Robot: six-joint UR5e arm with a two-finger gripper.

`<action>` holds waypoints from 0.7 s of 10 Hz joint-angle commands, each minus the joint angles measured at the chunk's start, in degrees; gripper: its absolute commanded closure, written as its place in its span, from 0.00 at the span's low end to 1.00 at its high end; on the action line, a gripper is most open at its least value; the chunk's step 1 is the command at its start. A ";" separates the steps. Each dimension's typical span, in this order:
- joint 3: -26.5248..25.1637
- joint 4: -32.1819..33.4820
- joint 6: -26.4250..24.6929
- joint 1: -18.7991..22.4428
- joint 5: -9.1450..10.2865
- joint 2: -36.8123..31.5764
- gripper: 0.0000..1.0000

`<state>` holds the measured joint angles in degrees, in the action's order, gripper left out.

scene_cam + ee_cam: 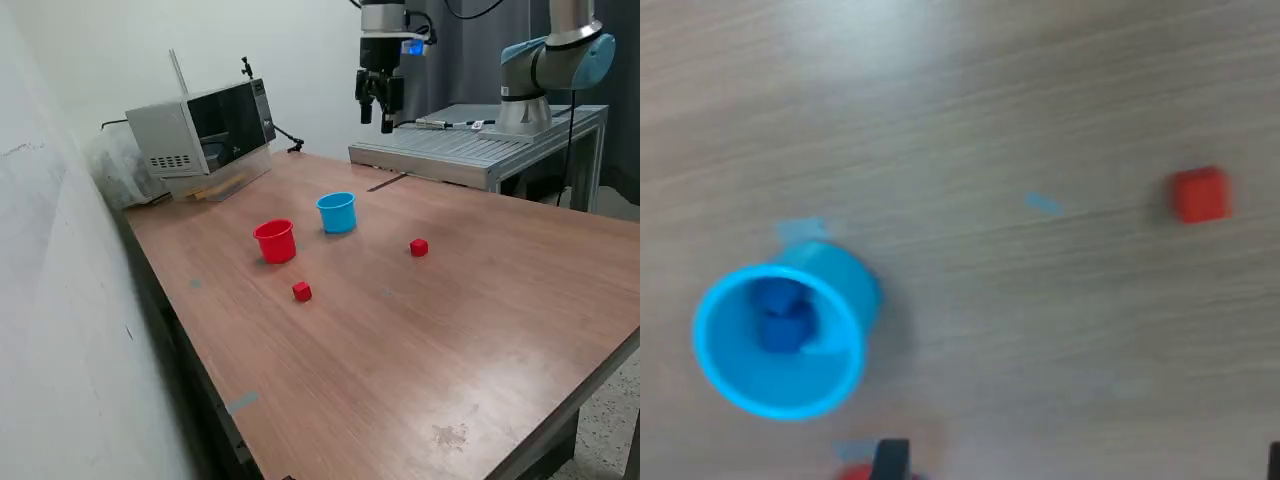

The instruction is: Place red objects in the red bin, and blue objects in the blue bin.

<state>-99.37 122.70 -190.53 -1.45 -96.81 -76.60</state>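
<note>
Wood bench (480,330) holds 2 cups w/ 2 red cubes (302,291) loose nearby. Blue cup (780,340) already has 2 blue cubes (780,318) inside; red cup (275,241) awaits. Hand (378,118) hangs high, empty; wide open.

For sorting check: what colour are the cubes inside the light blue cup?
Dark blue cubes, best seen in the wrist view.

Silver arm (560,40), light-blue joint caps, black hand (379,105).

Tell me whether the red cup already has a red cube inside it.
No: in the exterior view both red cubes lie on the table, outside the red cup.
</note>
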 commanded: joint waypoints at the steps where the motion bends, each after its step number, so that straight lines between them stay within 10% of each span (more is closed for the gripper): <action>1: 0.23 -0.53 0.16 5.65 -0.04 -2.41 0.00; 7: 20.85 1.22 0.60 7.60 2.33 16.35 0.00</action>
<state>-84.26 123.20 -190.23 6.08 -95.24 -66.86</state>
